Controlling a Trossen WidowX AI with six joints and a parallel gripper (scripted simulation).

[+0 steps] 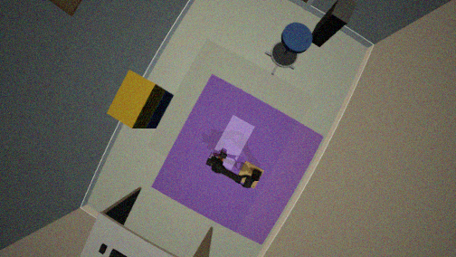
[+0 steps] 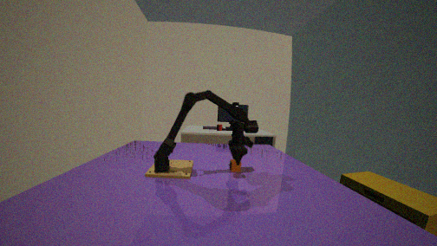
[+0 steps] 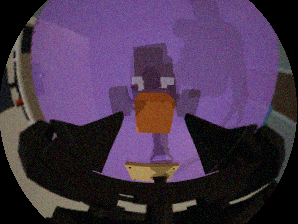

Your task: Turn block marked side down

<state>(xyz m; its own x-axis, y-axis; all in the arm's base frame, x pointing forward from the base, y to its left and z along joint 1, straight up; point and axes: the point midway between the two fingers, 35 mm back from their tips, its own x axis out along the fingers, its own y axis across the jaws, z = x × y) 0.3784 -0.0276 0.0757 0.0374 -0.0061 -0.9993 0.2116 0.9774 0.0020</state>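
The orange block (image 2: 235,167) (image 3: 154,116) appears to rest upright on the purple table (image 1: 280,136) (image 2: 108,208) (image 3: 65,65). Its face towards the wrist camera is plain orange, and no dark marked side shows in any view. My gripper (image 2: 238,162) points down just over the block. In the wrist view its black fingers are wide open, one on each side of the block, with a gap on both sides. The block cannot be made out clearly in the top view, where the arm covers that spot.
The arm's wooden base plate (image 1: 257,169) (image 2: 179,174) (image 3: 140,171) stands on the table beside the block. A yellow-topped box (image 1: 131,97) (image 2: 386,186) is off the table's side. A blue stool (image 1: 297,37) and a white desk (image 2: 199,131) stand beyond the table.
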